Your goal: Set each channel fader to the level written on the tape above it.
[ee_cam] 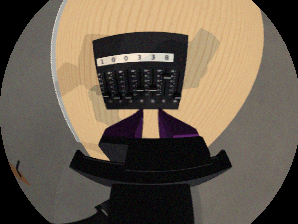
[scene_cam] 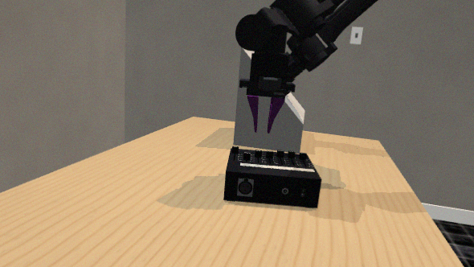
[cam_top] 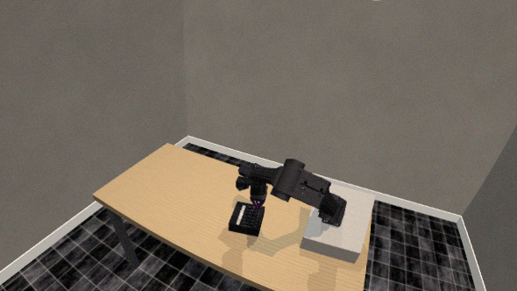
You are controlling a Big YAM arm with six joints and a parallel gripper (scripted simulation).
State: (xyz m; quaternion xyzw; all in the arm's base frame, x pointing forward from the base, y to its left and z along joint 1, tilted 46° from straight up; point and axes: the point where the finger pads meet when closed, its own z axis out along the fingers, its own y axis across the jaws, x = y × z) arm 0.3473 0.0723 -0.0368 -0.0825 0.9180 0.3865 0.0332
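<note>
My gripper above the desk

My tapered purple gripper (cam_top: 257, 204) (scene_cam: 262, 132) (ee_cam: 150, 111) stands partly open (gripping nothing) over the boxy black lighting desk (cam_top: 236, 226) (scene_cam: 265, 186) (ee_cam: 140, 45).

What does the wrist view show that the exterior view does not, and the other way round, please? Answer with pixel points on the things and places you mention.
Only the wrist view: the numbers on the tape (scene_cam: 277, 167) (ee_cam: 135, 59) can be read, 1, 0, 0, 3, 3, 8.

Only the exterior view: the desk's side with the round sockets (scene_cam: 245, 187), and the wall outlet (scene_cam: 356, 35).

Both: the desk (scene_cam: 273, 189) (ee_cam: 140, 46) on the table (scene_cam: 120, 209) (ee_cam: 235, 65), its faders, and the gripper (scene_cam: 262, 132) (ee_cam: 150, 111) with its purple fingers apart and nothing between them.
</note>
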